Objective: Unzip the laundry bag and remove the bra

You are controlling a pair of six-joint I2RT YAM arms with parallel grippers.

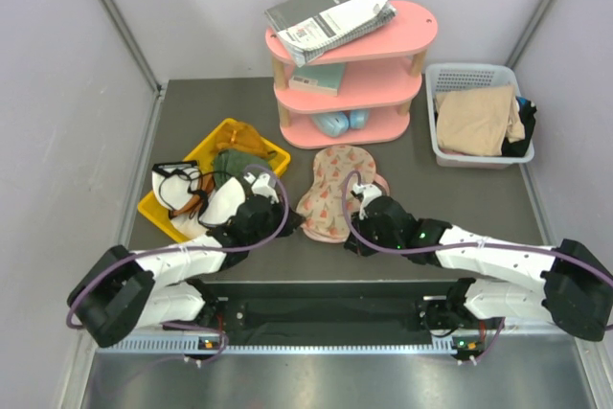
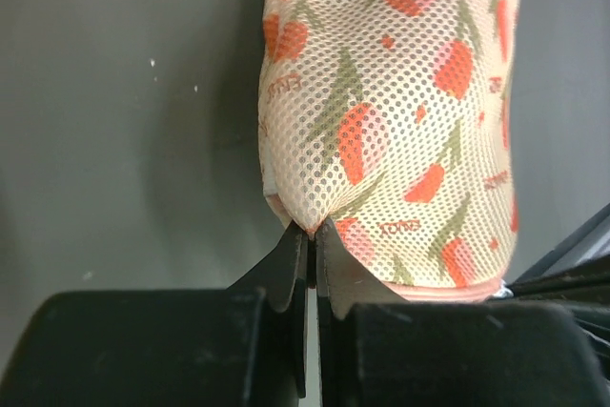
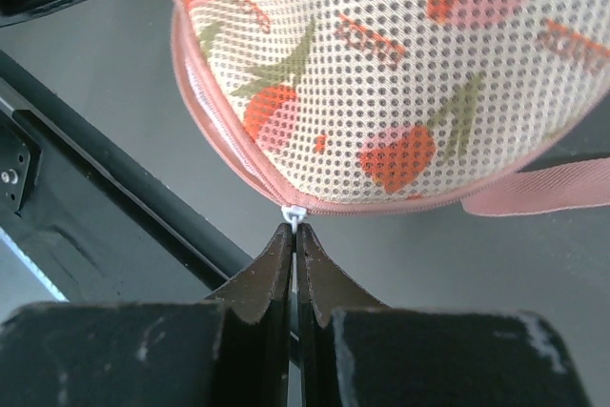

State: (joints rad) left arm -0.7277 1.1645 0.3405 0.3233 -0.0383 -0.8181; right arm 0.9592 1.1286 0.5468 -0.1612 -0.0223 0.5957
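The laundry bag (image 1: 330, 191), an oval cream-pink mesh pouch with red-and-green print, lies on the grey table in front of the pink shelf. My left gripper (image 1: 290, 227) is shut on a pinch of the bag's mesh at its near left edge (image 2: 312, 228). My right gripper (image 1: 352, 237) is shut on the small white zipper pull (image 3: 294, 213) at the bag's pink zip trim (image 3: 219, 140). The pink strap (image 3: 543, 188) trails to the right. The bra is hidden.
A yellow bin (image 1: 163, 210) with cloths and thin black straps stands at the left. A pink three-tier shelf (image 1: 421, 21) with books stands behind the bag. A white lattice basket (image 1: 479, 74) with beige cloth is at the back right. The black base rail (image 1: 326, 299) runs along the near edge.
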